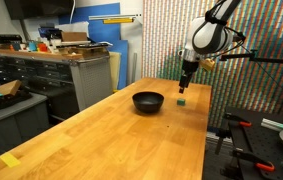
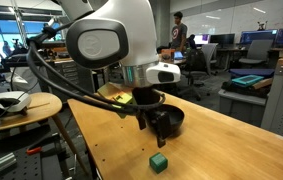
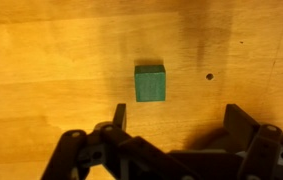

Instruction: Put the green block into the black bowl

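My arm reaches out over the far end of the desk [image 1: 111, 140], with the wrist bent so that my gripper [image 1: 185, 86] points straight down, hovering just above the green block [image 1: 183, 100] without touching it. My jaws stand wide apart and empty (in the wrist view the gap between them is far wider than the green block [image 3: 150, 83], which lies flat on bare wood just ahead of them). The black bowl [image 1: 148, 101] sits upright on the desk near the green block, not touching it.
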`<state>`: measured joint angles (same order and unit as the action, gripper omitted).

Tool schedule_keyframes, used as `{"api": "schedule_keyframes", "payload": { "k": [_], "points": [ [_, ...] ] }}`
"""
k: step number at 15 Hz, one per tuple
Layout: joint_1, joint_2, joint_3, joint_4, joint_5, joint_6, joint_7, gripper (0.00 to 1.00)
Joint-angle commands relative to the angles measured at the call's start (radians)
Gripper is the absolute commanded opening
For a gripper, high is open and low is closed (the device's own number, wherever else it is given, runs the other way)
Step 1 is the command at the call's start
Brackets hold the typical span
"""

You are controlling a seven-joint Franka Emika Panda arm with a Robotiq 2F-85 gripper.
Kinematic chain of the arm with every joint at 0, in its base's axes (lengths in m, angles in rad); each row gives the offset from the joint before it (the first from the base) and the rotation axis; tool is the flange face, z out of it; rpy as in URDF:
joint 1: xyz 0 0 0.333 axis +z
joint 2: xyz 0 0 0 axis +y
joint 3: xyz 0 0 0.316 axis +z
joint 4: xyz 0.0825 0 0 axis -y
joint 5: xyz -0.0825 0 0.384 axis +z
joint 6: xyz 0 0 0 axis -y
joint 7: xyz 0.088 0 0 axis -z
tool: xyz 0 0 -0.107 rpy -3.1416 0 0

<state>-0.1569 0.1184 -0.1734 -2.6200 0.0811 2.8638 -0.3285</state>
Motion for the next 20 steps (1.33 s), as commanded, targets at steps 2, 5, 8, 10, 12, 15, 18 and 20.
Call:
{"api": "schedule_keyframes", "payload": {
  "k": [2, 5, 8, 10, 12, 15, 18, 20],
  "points": [
    [-0.044, 0.109, 0.025, 0.079, 0.065, 0.040, -0.093, 1.00],
    [-0.094, 0.165, 0.049, 0.119, 0.022, 0.039, -0.084, 1.00],
    [-0.129, 0.211, 0.066, 0.155, 0.008, 0.033, -0.089, 1.00],
    [-0.150, 0.233, 0.083, 0.174, 0.002, 0.024, -0.093, 1.00],
    [-0.165, 0.243, 0.101, 0.182, -0.001, 0.012, -0.098, 1.00],
    [-0.171, 0.250, 0.116, 0.183, -0.012, 0.006, -0.097, 1.00],
    [-0.175, 0.253, 0.124, 0.179, -0.018, -0.006, -0.094, 1.00],
    [-0.174, 0.259, 0.120, 0.181, -0.021, -0.017, -0.092, 0.87]
  ]
}}
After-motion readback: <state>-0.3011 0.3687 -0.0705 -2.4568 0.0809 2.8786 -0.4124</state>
